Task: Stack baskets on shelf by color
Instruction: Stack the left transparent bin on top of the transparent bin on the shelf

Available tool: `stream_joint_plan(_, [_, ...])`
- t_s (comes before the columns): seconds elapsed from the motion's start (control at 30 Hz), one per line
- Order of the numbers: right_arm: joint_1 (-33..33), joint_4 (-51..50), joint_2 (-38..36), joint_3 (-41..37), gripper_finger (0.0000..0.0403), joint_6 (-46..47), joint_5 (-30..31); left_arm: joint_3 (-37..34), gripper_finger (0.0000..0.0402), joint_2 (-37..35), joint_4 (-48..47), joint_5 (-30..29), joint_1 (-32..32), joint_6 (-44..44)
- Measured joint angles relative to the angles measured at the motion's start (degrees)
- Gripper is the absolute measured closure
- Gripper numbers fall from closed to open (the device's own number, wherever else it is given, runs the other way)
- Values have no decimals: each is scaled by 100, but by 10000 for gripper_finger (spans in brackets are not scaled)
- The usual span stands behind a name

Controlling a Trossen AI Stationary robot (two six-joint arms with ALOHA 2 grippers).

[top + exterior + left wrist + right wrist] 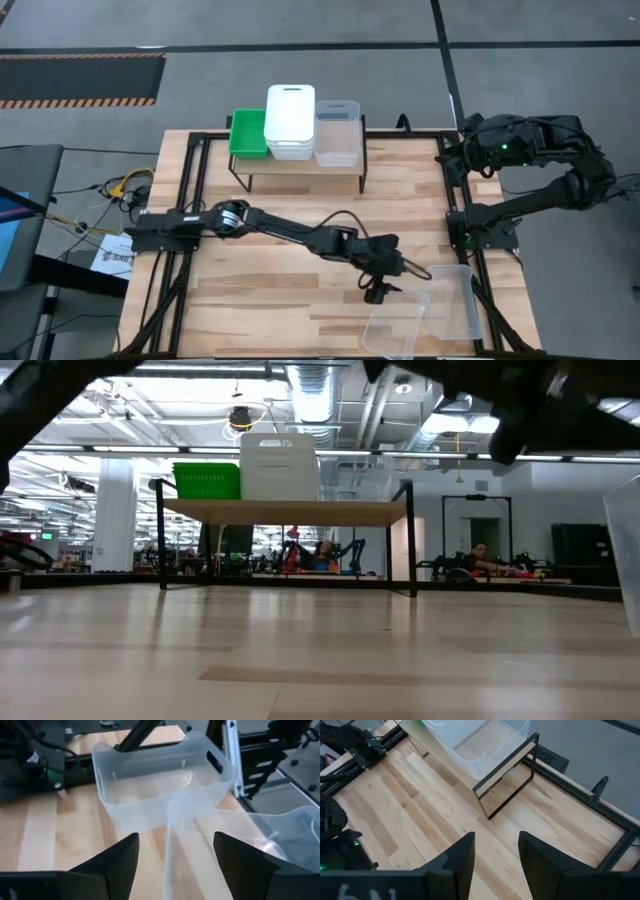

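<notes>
2 clear baskets (420,315) on table; green, white, clear stacks on shelf (300,165).

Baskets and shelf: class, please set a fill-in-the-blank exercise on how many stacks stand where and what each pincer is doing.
1. On the shelf stand ____ basket stacks: green, white and clear.
2. The white stack sits ____ the other two.
3. The left pincer, open, is above a ____ basket on the table.
4. The right pincer holds ____.

Missing words: three; between; clear; nothing
</notes>
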Motion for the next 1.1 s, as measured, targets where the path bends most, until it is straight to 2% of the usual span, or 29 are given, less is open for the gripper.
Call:
stream_joint_plan(0.17, [-4, -9, 0, 0, 228, 25, 76, 541, 156, 425, -518, 216, 97, 240])
stream_joint_plan(0.37, [-4, -11, -3, 0, 228, 122, 77, 569, 160, 604, -1150, 133, 76, 185])
stream_joint_plan(0.6, [-4, 23, 2, 0, 228, 197, 77, 566, 203, 408, -3068, -1026, 83, 23])
stream_joint_plan(0.83, [-6, 48, 4, 0, 228, 203, 159, 575, 239, -254, -4492, -2260, 149, 273])
stream_joint_plan(1.1, [-6, 43, 4, 0, 228, 203, 212, 575, 227, -1049, -4946, -2516, 257, 337])
